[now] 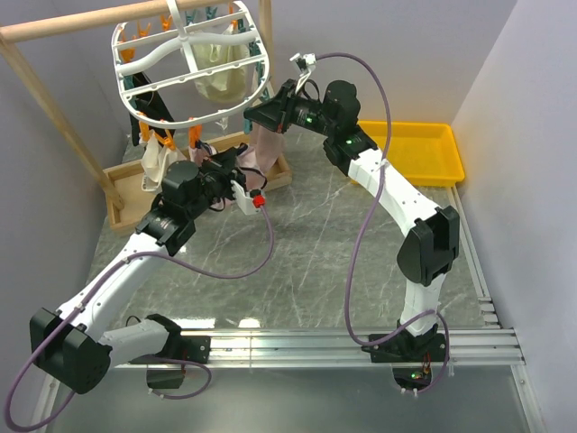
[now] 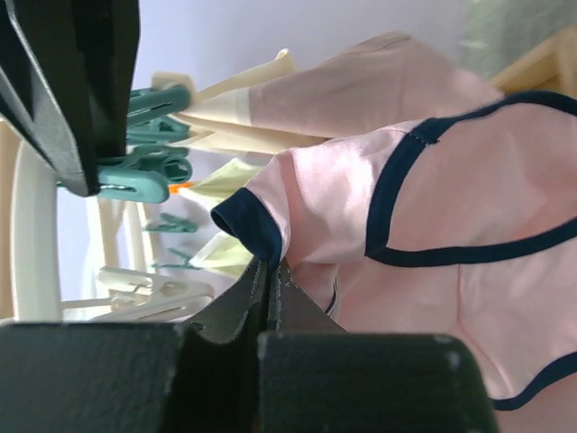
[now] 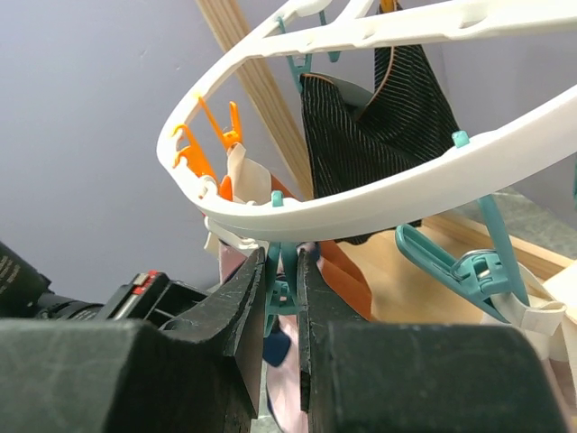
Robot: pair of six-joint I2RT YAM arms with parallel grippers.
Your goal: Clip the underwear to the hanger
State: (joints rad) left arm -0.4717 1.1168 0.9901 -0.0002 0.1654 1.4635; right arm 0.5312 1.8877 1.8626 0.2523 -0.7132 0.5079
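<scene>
**Clip-on step: risks and tally**

Found left gripper (image 2: 270, 293) clenched on the navy-trimmed corner of the underwear (image 2: 433, 207), held aloft toward the far-left corner of the bench, just beside the hanger (image 3: 361, 203). Found right gripper (image 3: 281, 266) pinched on a teal clothespin (image 3: 282, 296) dangling from the hanger rim. Cannot tell whether the pin's mouth is gaping.

Risks, as judged:
- Missing the pin's mouth, with only a small fold of trim offered and the rest of the fabric drooping.
- Letting go of the pin before the trim sits inside, leaving nothing clipped or a bite thin enough to slip.
- Setting the hanger swinging by pushing on it, since it hangs free from the wooden rod (image 1: 90, 23).
- Catching neighbouring cloth in the same pin.

Counted:
- 1 underwear, 1 hanger, 2 grippers.
- 1 black striped garment (image 3: 379, 126).
- At least 3 orange pins (image 3: 225, 126) in the right wrist view.
- 1 yellow tray (image 1: 415, 149) at the far-right corner.
- Cream garments (image 1: 221, 81): at least two, exact number unclear.
</scene>
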